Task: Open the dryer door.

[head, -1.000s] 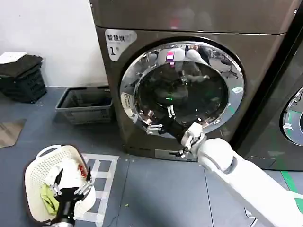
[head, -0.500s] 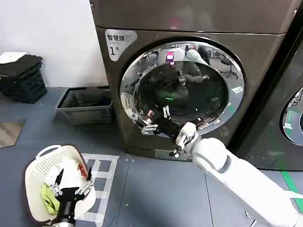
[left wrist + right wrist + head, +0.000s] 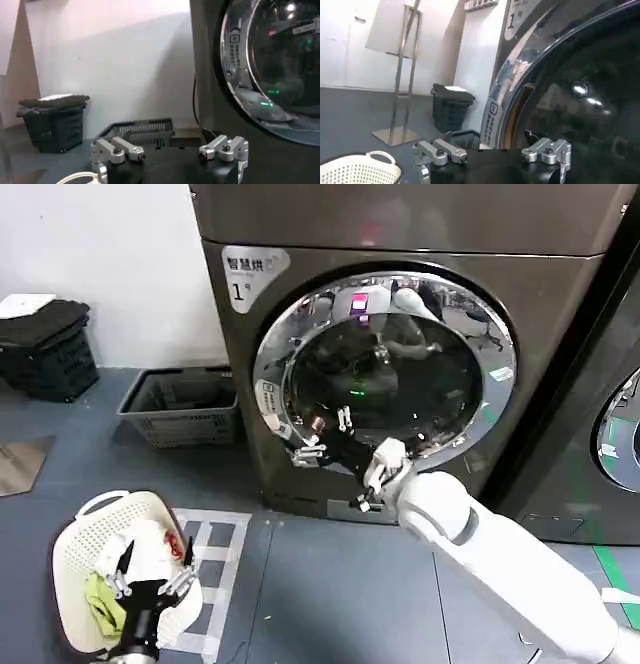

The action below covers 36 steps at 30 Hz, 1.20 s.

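Note:
The dryer door (image 3: 400, 369) is a round porthole with a wide chrome rim and dark glass, and it looks closed against the brown machine front. My right gripper (image 3: 322, 436) is open at the door's lower left rim, one finger over the glass edge and the other over the chrome. In the right wrist view that gripper (image 3: 493, 157) has the door (image 3: 580, 100) rim just beyond its spread fingers. My left gripper (image 3: 152, 579) hangs open low on the left, above the white laundry basket (image 3: 75, 549). It shows open (image 3: 171, 156) in its wrist view, with the door (image 3: 280, 60) beside it.
A grey crate (image 3: 185, 404) sits on the floor left of the dryer, and a black basket (image 3: 45, 349) stands further left by the wall. A darker machine (image 3: 615, 434) stands to the right. White tape marks (image 3: 215, 574) lie on the floor beside the laundry basket.
My right gripper has slid left and slightly up along the door's lower rim, staying open. The left arm has not moved.

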Motion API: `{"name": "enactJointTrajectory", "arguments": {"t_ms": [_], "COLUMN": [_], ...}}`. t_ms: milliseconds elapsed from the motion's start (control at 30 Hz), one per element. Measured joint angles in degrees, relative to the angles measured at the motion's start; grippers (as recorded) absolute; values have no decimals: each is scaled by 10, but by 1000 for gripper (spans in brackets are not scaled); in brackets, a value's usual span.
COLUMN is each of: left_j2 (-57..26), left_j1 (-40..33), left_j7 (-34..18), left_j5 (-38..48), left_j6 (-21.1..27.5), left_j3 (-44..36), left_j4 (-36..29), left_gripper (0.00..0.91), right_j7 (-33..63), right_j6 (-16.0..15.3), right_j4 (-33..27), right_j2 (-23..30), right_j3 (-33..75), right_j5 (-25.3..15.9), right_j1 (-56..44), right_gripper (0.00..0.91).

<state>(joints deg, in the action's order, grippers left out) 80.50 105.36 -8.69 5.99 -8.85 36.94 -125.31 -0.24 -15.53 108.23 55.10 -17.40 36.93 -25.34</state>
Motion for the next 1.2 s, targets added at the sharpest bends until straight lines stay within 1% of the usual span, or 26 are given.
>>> {"name": "enactJointTrajectory", "arguments": {"t_ms": [500,1200], "left_j2": [0,0], "left_j1": [-1,-1], "left_j7": [0,0], "left_j5": [-1,-1], "left_j6": [-1,-2], "left_j3": [1,1], "left_j4": [0,0], "left_gripper": [907,907], "right_j7": [-7,-9], "right_j6": [0,3], "right_j4": [-14,-55], "right_j2": [13,37], "right_j3": [-19,-33], "right_j5": [5,6], "right_j1": [17,39], "right_gripper": [907,907]}}
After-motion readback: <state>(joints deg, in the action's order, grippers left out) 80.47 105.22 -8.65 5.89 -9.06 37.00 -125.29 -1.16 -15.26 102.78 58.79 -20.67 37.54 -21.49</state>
